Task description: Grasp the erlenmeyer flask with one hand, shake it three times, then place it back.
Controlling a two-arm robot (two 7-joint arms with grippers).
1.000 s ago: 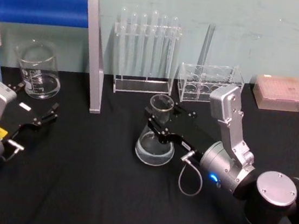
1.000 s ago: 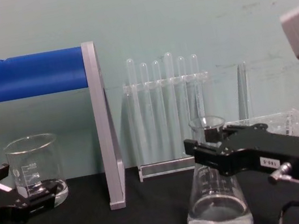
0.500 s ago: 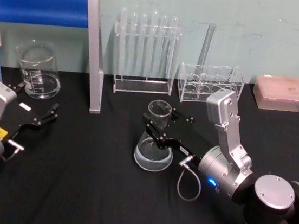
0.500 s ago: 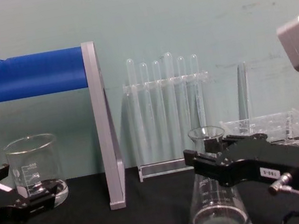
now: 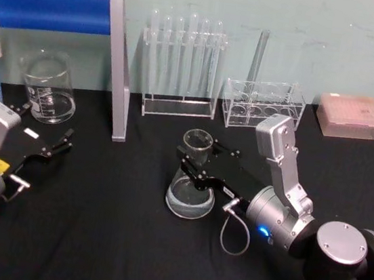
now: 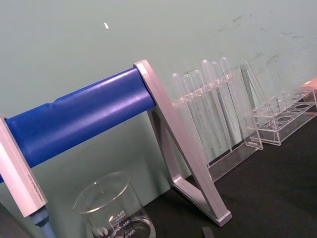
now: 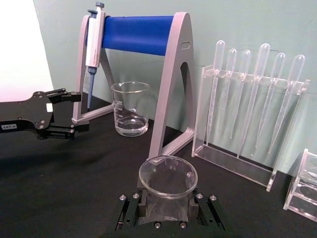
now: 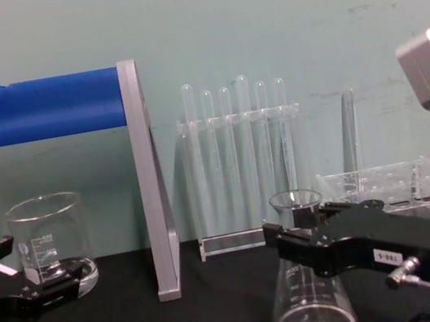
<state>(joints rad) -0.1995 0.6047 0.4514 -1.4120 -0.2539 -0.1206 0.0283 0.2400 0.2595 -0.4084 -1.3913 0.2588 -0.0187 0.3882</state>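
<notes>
The erlenmeyer flask point(image 5: 189, 193) is clear glass with a little liquid in its wide base, at mid-table. My right gripper point(image 5: 195, 159) is shut on its neck, just under the flared rim point(image 7: 167, 176). The flask stands upright, its base low over the black cloth; whether it touches I cannot tell. From the chest, the flask point(image 8: 309, 306) runs off the lower edge, with the right gripper point(image 8: 297, 244) across its neck. My left gripper point(image 5: 48, 147) rests open at the table's left, holding nothing, near the beaker.
A glass beaker point(image 5: 46, 88) stands at the back left under a pipette stand with a blue bar point(image 5: 53, 7). Behind the flask are a test tube rack point(image 5: 182, 64) and a clear rack point(image 5: 263, 105). A pink tip box point(image 5: 350, 116) sits back right.
My right gripper has brought the flask downward and slightly toward me, still holding its neck. The left arm has stayed put.
</notes>
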